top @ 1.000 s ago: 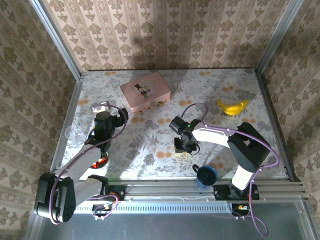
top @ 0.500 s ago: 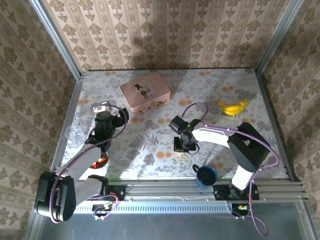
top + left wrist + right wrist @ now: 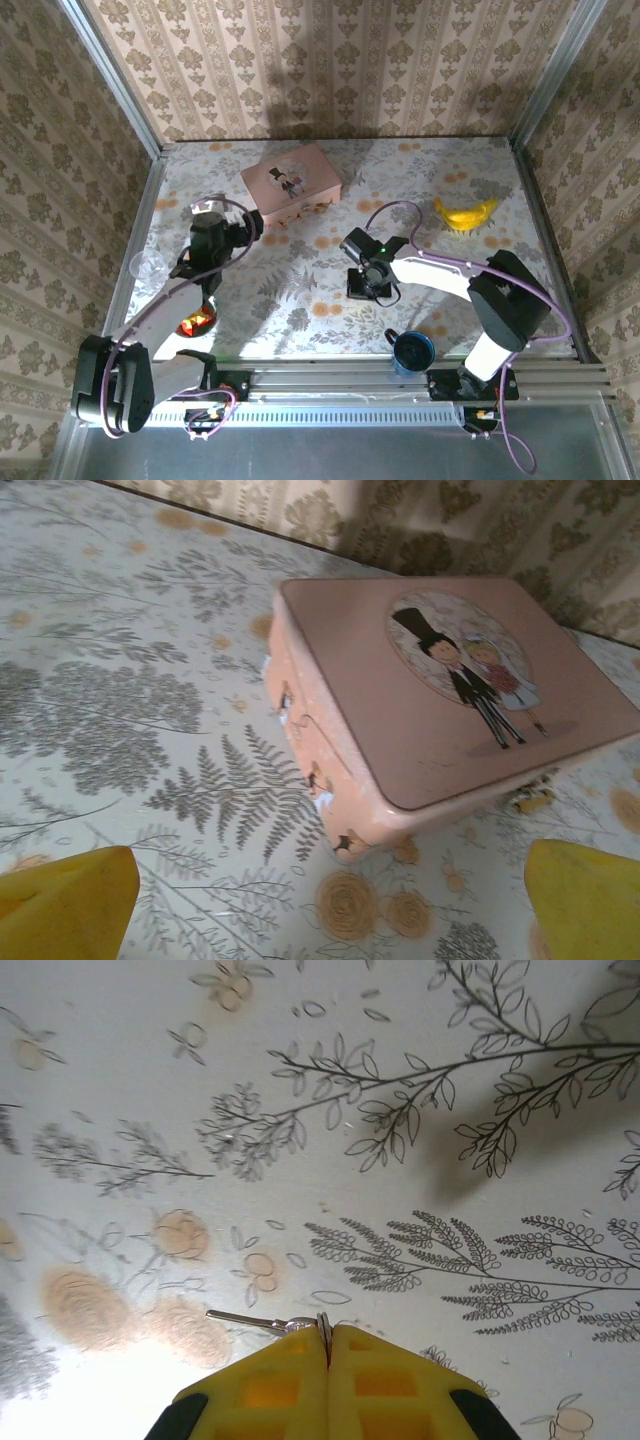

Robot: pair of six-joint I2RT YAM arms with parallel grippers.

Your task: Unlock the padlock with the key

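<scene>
A pink box is seen toward the far left of the floral table, its lid shut, so what it holds is hidden. On the lid, in the left wrist view, a round picture is printed: a groom in a top hat beside a bride (a drawing rather than words). Small printed figures are spaced along the box's side wall. A blue cup stands at the near edge by the right arm's base. A clear cup stands at the left edge. Neither cup's contents can be made out. A yellow banana lies well apart, at the far right.

The padlock is taken to be the small brass-coloured thing lying on the table just beside the box's lower wall. It is too blurred for its long axis or the way its shackle points to be told.

The left gripper is held with its yellow fingers spread wide, nothing between them, facing the box. The right gripper is pressed together near the table's middle, and the key is pinched at its tip. The key's slim silvery blade sticks out to the left in the right wrist view, roughly level and close above the table.
</scene>
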